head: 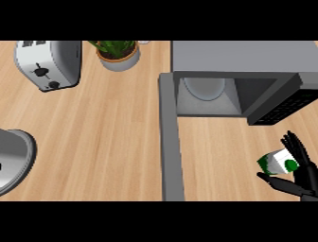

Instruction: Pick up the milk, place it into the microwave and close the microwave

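right hand (303,176) open beside milk (279,163) | green label, unreadable | microwave (260,85) open

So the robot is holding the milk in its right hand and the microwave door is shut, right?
Not quite. The right hand does not hold the milk yet, and the microwave door is swung open, as the head view shows.
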Controlling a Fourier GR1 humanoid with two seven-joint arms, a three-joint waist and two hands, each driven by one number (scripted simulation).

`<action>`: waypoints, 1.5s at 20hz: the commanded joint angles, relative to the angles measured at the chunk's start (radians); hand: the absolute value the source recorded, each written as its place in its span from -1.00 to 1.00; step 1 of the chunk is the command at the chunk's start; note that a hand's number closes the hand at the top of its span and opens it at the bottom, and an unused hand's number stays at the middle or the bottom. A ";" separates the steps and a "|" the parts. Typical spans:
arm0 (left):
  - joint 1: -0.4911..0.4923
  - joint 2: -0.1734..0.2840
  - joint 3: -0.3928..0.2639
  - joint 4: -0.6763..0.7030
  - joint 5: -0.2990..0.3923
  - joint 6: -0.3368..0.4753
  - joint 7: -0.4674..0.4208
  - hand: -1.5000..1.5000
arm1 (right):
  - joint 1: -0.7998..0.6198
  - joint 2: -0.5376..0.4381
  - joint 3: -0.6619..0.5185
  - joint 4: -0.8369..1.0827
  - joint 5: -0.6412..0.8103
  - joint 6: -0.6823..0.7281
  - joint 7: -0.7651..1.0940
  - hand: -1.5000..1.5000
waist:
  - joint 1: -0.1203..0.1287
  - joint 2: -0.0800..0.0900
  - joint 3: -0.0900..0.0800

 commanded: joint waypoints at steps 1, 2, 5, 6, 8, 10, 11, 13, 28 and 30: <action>-0.025 0.005 0.013 0.022 0.013 -0.001 0.007 -1.00 | -0.023 0.005 -0.013 -0.001 -0.041 0.183 -0.097 1.00 | -0.004 -0.001 0.000; 0.011 -0.001 -0.003 -0.046 0.014 0.001 0.041 -1.00 | 0.001 0.000 -0.008 -0.006 -0.043 0.195 -0.101 1.00 | -0.004 -0.002 0.000; 0.014 0.013 0.031 -0.005 0.037 -0.027 -0.002 -1.00 | -0.021 0.020 -0.011 -0.011 -0.068 0.238 -0.107 1.00 | 0.002 -0.001 0.001; -0.017 -0.001 0.016 -0.009 0.000 0.004 0.012 -1.00 | -0.012 0.061 -0.004 -0.031 -0.068 0.197 -0.124 1.00 | -0.007 -0.001 0.000; 0.040 -0.012 0.011 -0.038 0.040 -0.028 0.002 -1.00 | 0.010 0.045 -0.019 -0.019 -0.087 0.209 -0.143 1.00 | 0.003 -0.001 0.001; 0.018 -0.004 0.037 -0.010 0.020 -0.013 -0.006 -1.00 | 0.013 0.059 0.002 -0.044 -0.094 0.270 -0.111 1.00 | -0.005 -0.002 0.000; -0.003 0.020 0.041 -0.024 0.044 -0.015 0.040 -1.00 | -0.027 0.076 0.007 -0.046 -0.096 0.247 -0.077 1.00 | -0.004 -0.001 0.000; 0.047 0.001 0.046 0.010 0.040 -0.051 -0.031 -1.00 | -0.024 0.117 0.020 -0.095 -0.108 0.222 -0.046 1.00 | -0.006 -0.007 -0.003; 0.028 -0.009 0.091 0.064 0.027 -0.075 -0.077 -1.00 | 0.027 0.209 0.204 -0.598 -0.144 0.200 0.364 1.00 | -0.034 -0.015 -0.006; 0.035 -0.012 0.069 -0.020 0.030 -0.034 0.010 -1.00 | 0.122 0.303 0.269 -0.750 -0.112 0.103 0.390 1.00 | -0.033 -0.013 -0.005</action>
